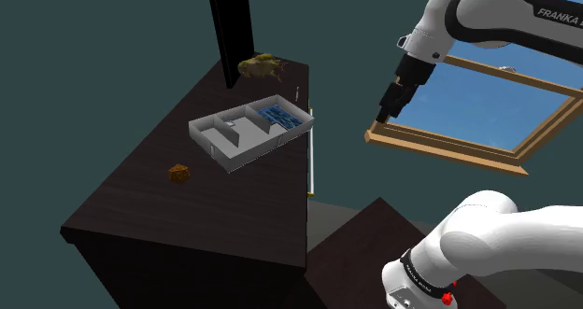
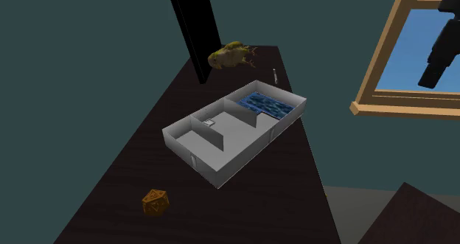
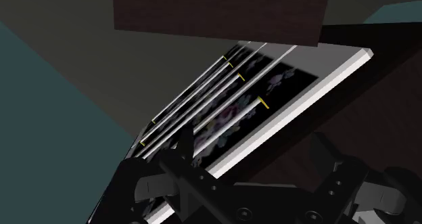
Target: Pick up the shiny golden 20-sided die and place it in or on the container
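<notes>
My pincer [image 1: 387,107] hangs upper right; released or clenched, I cannot tell. The golden die [image 1: 179,173] sits lower left on the dark surface [image 1: 140,209], apart from the grey divided tray [image 1: 211,148]. Picking and placing both lie ahead.

The die [image 2: 155,203] is golden brown with dark lines. The tray [image 2: 190,161] is pale grey, one compartment rippled blue.

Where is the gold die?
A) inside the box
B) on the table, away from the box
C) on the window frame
B: the die sits on the bare dark table, apart from the box.
</notes>
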Tool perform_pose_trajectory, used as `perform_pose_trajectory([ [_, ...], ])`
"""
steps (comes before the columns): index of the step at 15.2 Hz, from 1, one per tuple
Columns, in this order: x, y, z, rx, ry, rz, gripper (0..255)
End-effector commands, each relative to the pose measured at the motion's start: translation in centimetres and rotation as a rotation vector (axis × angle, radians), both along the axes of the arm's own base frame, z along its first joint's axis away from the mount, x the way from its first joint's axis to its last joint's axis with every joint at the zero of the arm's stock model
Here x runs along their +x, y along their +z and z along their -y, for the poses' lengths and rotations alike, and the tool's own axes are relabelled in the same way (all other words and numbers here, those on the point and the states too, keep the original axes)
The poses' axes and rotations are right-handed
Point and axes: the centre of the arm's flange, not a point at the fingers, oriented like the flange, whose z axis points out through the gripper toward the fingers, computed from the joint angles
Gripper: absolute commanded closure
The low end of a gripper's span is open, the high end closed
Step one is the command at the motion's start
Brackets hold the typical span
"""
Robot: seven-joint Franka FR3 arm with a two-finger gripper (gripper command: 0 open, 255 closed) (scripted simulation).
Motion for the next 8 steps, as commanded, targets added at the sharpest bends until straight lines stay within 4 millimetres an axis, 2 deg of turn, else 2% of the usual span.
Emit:
perform_pose_trajectory([
  [1, 0.0, 0.0, 0.0, 0.000, 0.000, 0.000, 0],
  [8, 4.2, -2.0, -8.2, -0.016, 0.038, 0.006, 0],
])
